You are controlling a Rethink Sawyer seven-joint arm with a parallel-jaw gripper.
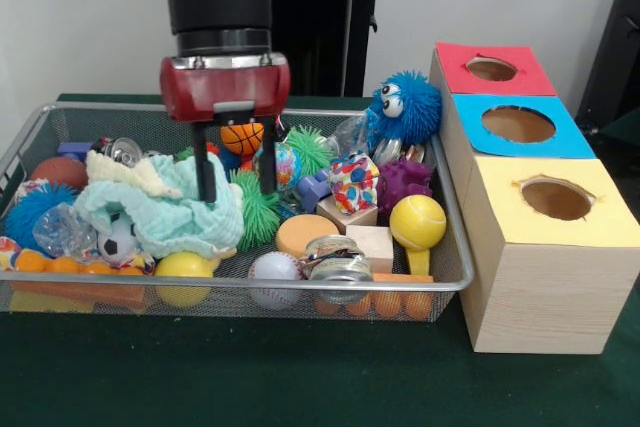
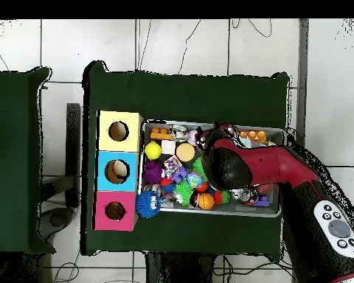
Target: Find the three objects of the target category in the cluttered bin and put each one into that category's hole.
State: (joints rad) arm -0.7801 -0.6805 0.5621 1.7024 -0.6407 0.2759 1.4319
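Front view gives me a wire-mesh bin [image 1: 455, 247] on the green tabletop [image 1: 250, 377], packed full. My hand [image 1: 236, 182] hangs inside it, its two black fingers [image 1: 205, 172] spread apart and holding nothing, tips down at a pale green cloth [image 1: 175, 212] heaped left of centre. Along the bin's near edge I see a yellow ball [image 1: 183, 267], a baseball [image 1: 274, 277] and a metal tin [image 1: 338, 262]; a yellow tennis ball [image 1: 417, 221] sits toward the right, a small basketball [image 1: 242, 137] lies behind the hand, and a blue fuzzy toy with eyes [image 1: 405, 107] perches at the far right corner. Just right of the bin stands a wooden box with three holes, topped yellow [image 1: 556, 197] nearest, blue [image 1: 518, 124] in the middle, red [image 1: 491, 68] farthest. I can see into the holes.
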